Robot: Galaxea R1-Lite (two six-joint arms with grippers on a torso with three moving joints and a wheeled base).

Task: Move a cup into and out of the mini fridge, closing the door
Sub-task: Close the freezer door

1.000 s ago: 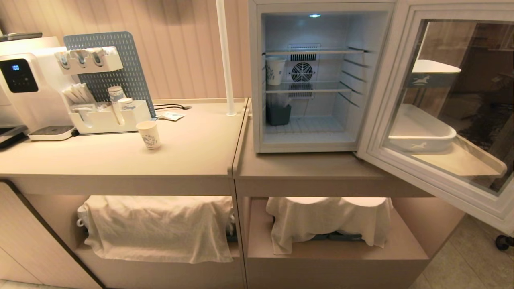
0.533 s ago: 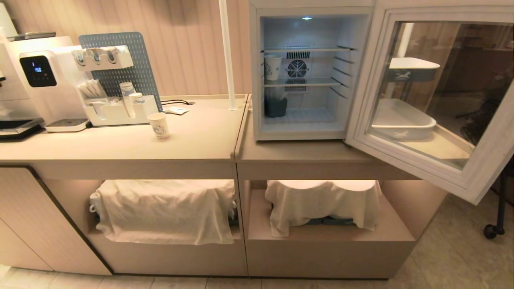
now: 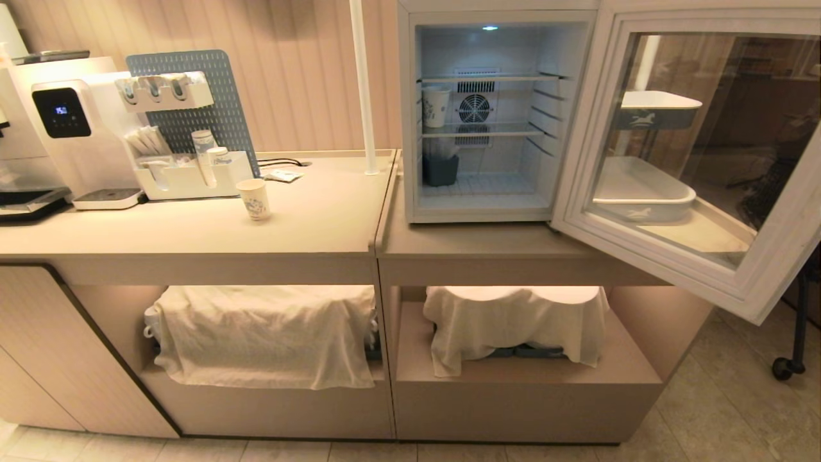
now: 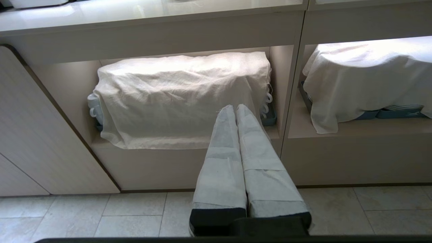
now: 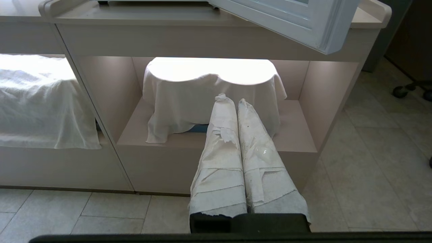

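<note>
Nearest, the left claw (image 4: 235, 108) and right claw (image 5: 232, 100) hang low before the cabinet's open shelves, each pressed fully closed and holding nothing, in front of white cloths (image 4: 182, 98) draped over crockery. Both are well below and apart from the cup (image 3: 254, 199), which stands upright on the tabletop (image 3: 308, 224). Farther right, the mini fridge (image 3: 410, 128) stands lit with its door (image 3: 693, 256) swung wide open; another cup (image 3: 435, 106) sits on its middle shelf. No writing is legible.
</note>
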